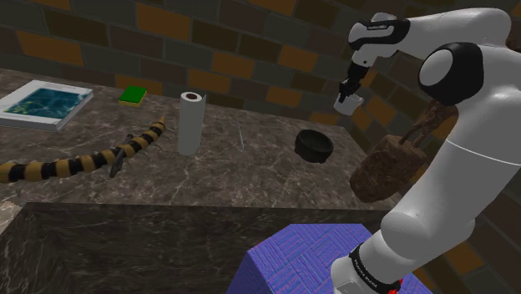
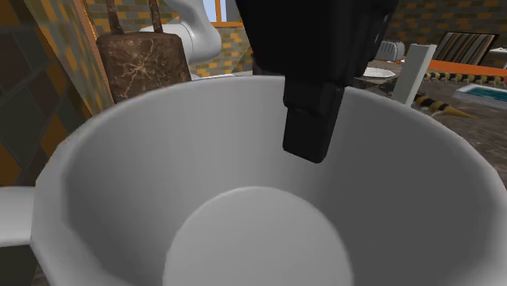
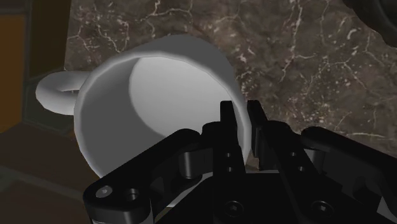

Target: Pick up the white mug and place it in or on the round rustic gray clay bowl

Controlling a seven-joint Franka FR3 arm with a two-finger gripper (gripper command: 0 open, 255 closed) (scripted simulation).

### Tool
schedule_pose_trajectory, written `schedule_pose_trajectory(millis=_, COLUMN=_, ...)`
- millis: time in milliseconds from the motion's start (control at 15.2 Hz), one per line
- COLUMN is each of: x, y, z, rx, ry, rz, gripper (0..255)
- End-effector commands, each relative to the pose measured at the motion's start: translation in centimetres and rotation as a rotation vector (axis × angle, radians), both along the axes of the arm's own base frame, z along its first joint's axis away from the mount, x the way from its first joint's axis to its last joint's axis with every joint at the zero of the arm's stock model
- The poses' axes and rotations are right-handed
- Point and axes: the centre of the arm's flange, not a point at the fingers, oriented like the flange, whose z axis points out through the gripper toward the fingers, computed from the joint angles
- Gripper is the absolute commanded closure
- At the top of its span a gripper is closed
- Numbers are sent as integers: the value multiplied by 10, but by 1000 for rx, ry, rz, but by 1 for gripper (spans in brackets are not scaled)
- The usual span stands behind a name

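My black gripper (image 1: pixel 349 90) is shut on the rim of the white mug (image 1: pixel 346 103) and holds it in the air above the dark marble counter. In the wrist view the gripper (image 3: pixel 242 113) pinches the mug (image 3: pixel 146 83) wall, one finger inside and one outside, and the handle points away to the side. From the second exterior view I look straight into the mug (image 2: pixel 244 211), with one of the fingers (image 2: pixel 313 122) reaching down inside. The dark round bowl (image 1: pixel 314 144) sits on the counter, below the mug and toward the shoulder view's left.
A white paper towel roll (image 1: pixel 190 124) stands mid-counter, with a yellow-and-black striped snake-like thing (image 1: pixel 83 160) beside it. A book (image 1: pixel 43 103) and a green sponge (image 1: pixel 134 94) lie far left. A brown cracked bag-like object (image 1: pixel 388 167) stands right of the bowl. Brick wall behind.
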Motion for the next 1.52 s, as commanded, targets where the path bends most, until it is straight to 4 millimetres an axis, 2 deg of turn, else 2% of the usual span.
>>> schedule_pose_trajectory(millis=0, x=-7, y=20, z=4, rx=0, ry=0, rz=0, gripper=255)
schedule_pose_trajectory(millis=1122, x=-84, y=230, z=23, rx=0, ry=0, rz=0, gripper=255)
schedule_pose_trajectory(millis=1188, x=-87, y=239, z=23, rx=0, ry=0, rz=0, gripper=255)
schedule_pose_trajectory(millis=1452, x=-87, y=239, z=2, rx=0, ry=0, rz=0, gripper=255)
